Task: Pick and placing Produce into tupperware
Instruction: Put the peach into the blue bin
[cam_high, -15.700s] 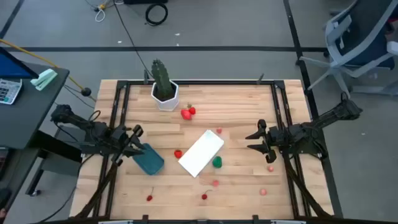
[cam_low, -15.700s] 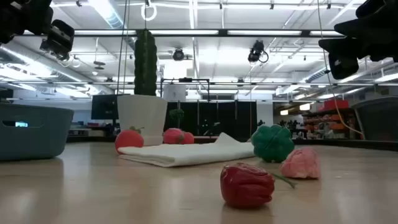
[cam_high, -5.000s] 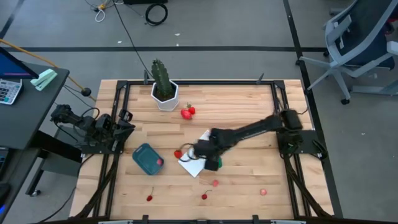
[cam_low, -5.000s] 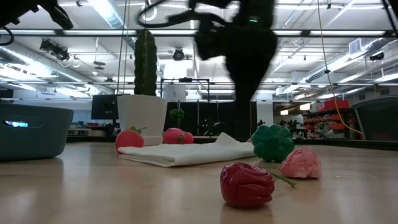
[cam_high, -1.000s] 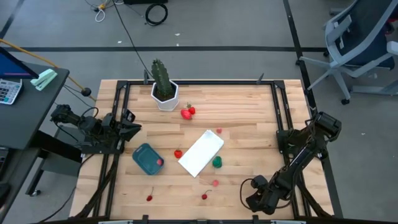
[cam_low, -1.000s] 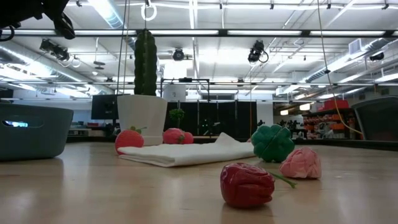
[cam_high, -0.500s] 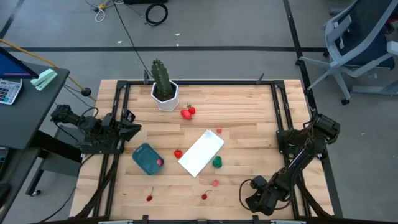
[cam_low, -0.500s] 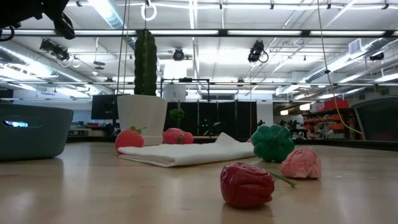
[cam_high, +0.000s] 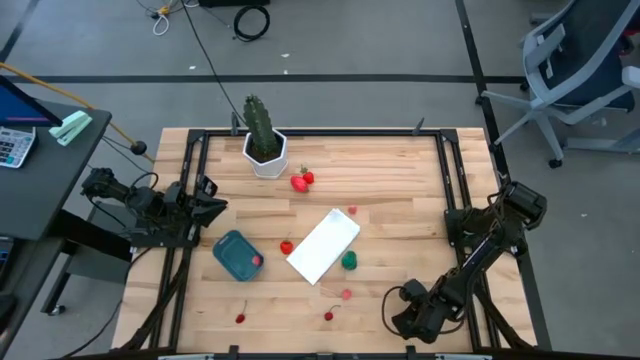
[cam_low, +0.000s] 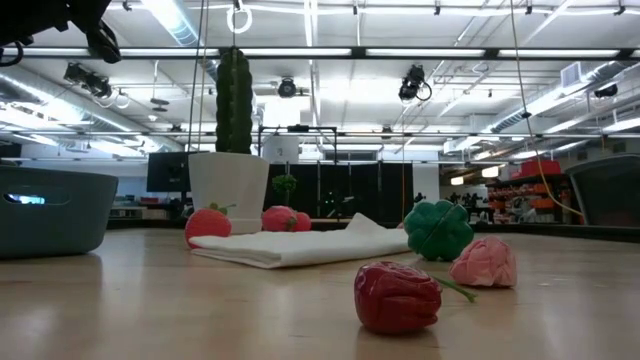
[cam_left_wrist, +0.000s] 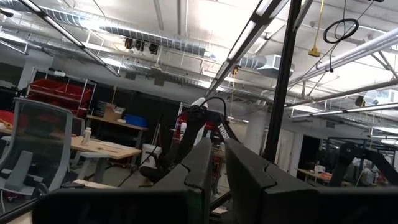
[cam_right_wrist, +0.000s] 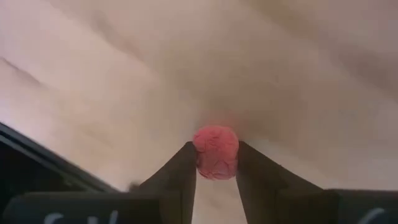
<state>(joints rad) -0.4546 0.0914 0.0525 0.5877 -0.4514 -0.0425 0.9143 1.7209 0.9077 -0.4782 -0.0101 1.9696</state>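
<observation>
My right gripper (cam_high: 412, 318) reaches down near the table's near edge, right of centre, and is shut on a pinkish-red ball (cam_right_wrist: 216, 151). The teal tupperware (cam_high: 237, 255) stands on the table's left part with one pinkish piece (cam_high: 256, 260) inside. Loose produce lies around: two red strawberries (cam_high: 302, 180), a red piece (cam_high: 286, 246), the green piece (cam_high: 348, 261), a pink ball (cam_high: 346, 294) and cherries (cam_high: 328, 315). My left gripper (cam_high: 212, 208) waits shut at the left edge, raised. My right gripper pinches the pinkish-red ball between its two fingers (cam_right_wrist: 186, 163), one on each side of the ball's middle (cam_right_wrist: 200, 155). The fingers come from above, pointing down at the table. Whether the ball is on the wood or lifted clear does not show.
A white flat panel (cam_high: 323, 245) lies at the table's middle, between the tub and the green piece. A cactus in a white pot (cam_high: 265, 150) stands at the far edge. The table's near edge is close to my right gripper. Another cherry (cam_high: 240, 318) lies near-left.
My right gripper has moved toward the table's near edge and down. My left gripper has risen and turned.
</observation>
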